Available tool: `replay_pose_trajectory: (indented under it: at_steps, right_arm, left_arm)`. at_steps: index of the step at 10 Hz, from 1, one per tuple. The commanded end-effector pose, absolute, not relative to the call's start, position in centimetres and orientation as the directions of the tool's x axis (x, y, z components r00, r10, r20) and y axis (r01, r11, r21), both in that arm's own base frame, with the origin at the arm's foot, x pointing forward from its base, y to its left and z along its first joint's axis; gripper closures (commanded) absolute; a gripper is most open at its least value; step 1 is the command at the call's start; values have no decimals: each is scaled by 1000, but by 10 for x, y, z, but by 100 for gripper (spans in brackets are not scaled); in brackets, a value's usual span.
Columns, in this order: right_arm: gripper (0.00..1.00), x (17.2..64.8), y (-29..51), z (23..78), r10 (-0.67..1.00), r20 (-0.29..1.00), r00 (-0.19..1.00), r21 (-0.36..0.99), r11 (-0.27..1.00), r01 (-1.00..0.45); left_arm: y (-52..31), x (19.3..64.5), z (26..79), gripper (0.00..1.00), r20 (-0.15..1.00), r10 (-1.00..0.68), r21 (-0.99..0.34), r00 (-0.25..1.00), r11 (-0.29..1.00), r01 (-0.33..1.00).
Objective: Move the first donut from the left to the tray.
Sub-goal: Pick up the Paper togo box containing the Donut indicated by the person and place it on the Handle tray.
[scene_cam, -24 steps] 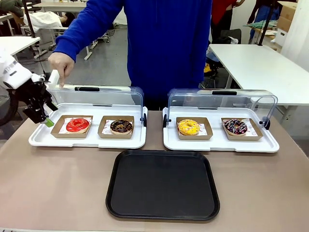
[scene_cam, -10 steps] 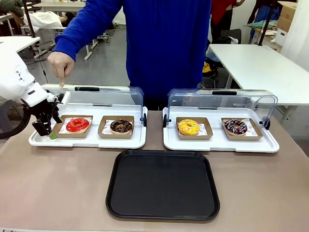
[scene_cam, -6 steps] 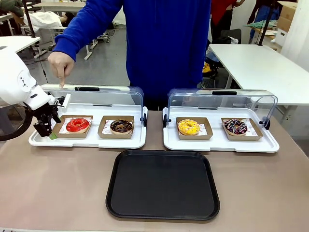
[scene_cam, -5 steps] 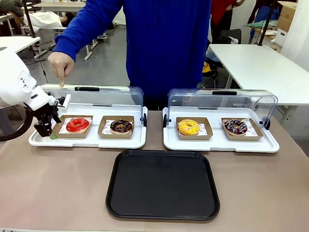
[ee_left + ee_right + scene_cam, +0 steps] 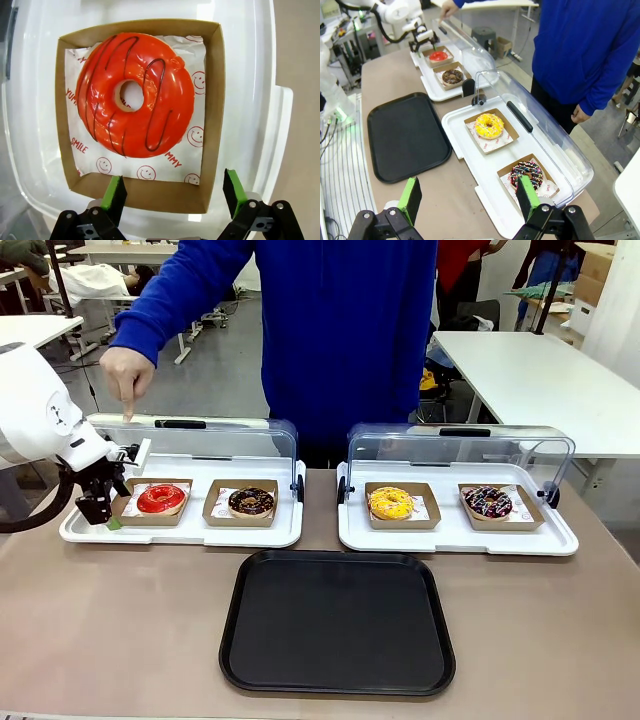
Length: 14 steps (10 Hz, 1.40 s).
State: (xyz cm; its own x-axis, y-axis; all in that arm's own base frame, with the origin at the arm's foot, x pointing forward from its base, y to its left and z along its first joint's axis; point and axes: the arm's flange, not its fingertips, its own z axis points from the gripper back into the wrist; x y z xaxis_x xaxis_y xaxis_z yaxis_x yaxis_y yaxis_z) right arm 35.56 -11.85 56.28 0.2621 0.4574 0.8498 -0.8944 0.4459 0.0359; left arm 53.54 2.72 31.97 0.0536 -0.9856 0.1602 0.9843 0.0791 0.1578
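Left pincer [image 5: 174,186], fingers spread, hangs at the near wall of the cardboard tray [image 5: 214,100]; closing there could crumple it or tip the red-iced donut [image 5: 135,95] out.

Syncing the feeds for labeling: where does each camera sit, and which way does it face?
Front: between the arms, facing the person across the table; left tool beside red donut.
Left wrist: above that donut, looking down; left tool open.
Right wrist: raised at right, looking along the table; right tool open.
All share the red donut.
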Motion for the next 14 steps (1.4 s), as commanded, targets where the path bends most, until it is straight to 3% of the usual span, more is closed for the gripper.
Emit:
replay_pose_trajectory:
  at_steps: [1,4,5,6,7,8,9,14]
  right_arm:
    - [0,358,-118,564,450,863,230,14,432,-902]
    - [0,358,-118,564,450,863,230,14,432,-902]
    - [0,358,-118,564,450,863,230,14,432,-902]
    - [0,358,-118,564,450,863,230,14,432,-902]
    - [0,358,-118,564,450,863,230,14,432,-902]
    - [0,358,-118,564,450,863,230,14,432,-902]
    - [0,358,-118,564,450,863,230,14,432,-902]
    - [0,358,-118,564,450,863,230,14,432,-902]
  left_arm:
    - [28,542,318,0,135,-989,136,52,70,988]
    - [27,544,314,0,132,-990,131,48,65,989]
    - [27,544,315,59,131,-990,123,54,70,990]
    - [27,543,316,59,135,-990,111,49,64,992]
    - [27,544,316,100,137,-989,106,47,61,992]
    - [27,544,316,61,141,-989,96,45,59,994]
    - [27,543,316,100,143,-989,91,45,58,994]
    - [27,541,319,100,135,-990,71,35,44,996]
